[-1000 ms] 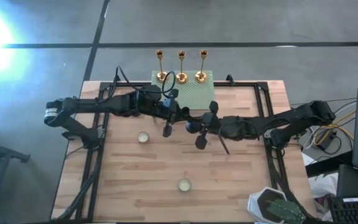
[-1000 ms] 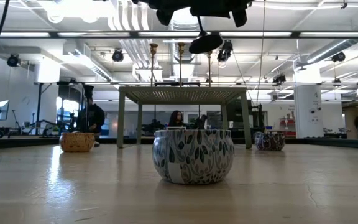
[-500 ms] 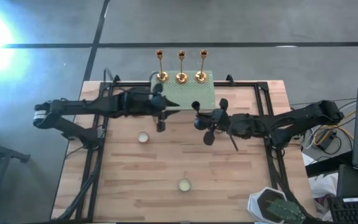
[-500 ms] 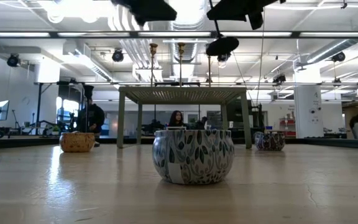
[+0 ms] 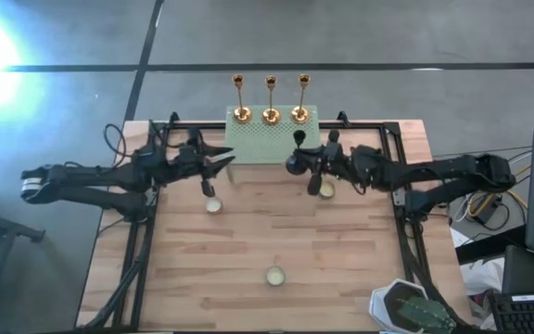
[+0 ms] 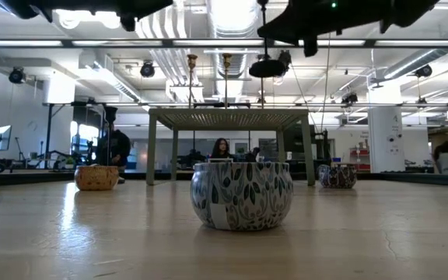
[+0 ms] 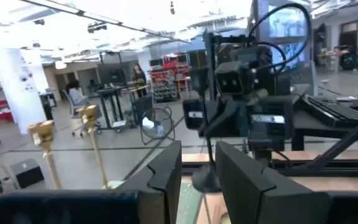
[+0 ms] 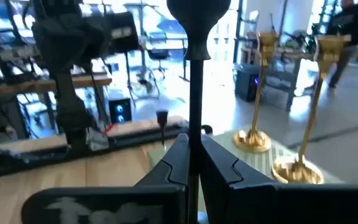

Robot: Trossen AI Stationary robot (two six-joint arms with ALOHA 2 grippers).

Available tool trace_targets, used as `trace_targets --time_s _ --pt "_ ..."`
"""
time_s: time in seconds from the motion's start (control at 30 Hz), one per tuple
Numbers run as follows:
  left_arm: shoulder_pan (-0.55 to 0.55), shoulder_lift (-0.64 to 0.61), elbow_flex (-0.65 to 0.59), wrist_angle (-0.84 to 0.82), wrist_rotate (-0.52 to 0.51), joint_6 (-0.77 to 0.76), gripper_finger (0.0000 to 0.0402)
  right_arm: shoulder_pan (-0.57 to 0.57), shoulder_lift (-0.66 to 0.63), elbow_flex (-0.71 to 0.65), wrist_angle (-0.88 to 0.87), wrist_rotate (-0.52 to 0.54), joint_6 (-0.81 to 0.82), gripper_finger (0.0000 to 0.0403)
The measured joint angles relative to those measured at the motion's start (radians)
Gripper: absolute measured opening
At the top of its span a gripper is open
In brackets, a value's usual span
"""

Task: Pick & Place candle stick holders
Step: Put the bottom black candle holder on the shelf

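Right claw (image 5: 310,165) is clamped on a black candle stick holder (image 8: 196,74), held above the surface (image 5: 248,250) just beside the green stand (image 5: 272,144). Three gold holders (image 5: 270,100) stand on the stand's far edge. Left claw (image 5: 219,164) hangs apart, empty, near the stand's left side.

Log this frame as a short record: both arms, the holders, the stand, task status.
left tool: open, empty, beside the green stand
right tool: shut on a black holder, raised above the table
gold holders: three, upright along the green stand's far edge
status: black holder not yet set down
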Motion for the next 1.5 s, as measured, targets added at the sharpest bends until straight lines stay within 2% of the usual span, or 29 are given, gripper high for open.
trace_targets --time_s 0.27,0.53,0.73,1.13,1.5 --pt "0.000 -0.038 -0.015 0.000 -0.001 -0.002 0.0103 -0.173 0.066 0.019 0.120 -0.180 -0.014 0.0011" --pt "0.000 -0.030 -0.007 -0.004 -0.018 -0.004 0.0103 -0.283 0.196 0.018 0.263 -0.318 0.032 0.0011" --pt "0.000 -0.030 -0.007 -0.004 -0.019 -0.004 0.0103 -0.338 0.280 0.020 0.320 -0.347 0.039 0.0011" --pt "0.001 -0.030 -0.004 -0.015 -0.025 -0.010 0.0103 -0.402 0.412 0.125 0.299 -0.405 0.015 0.0011" --pt "0.001 -0.032 -0.004 -0.033 -0.026 -0.012 0.0103 -0.433 0.405 0.114 0.304 -0.408 0.012 0.0011"
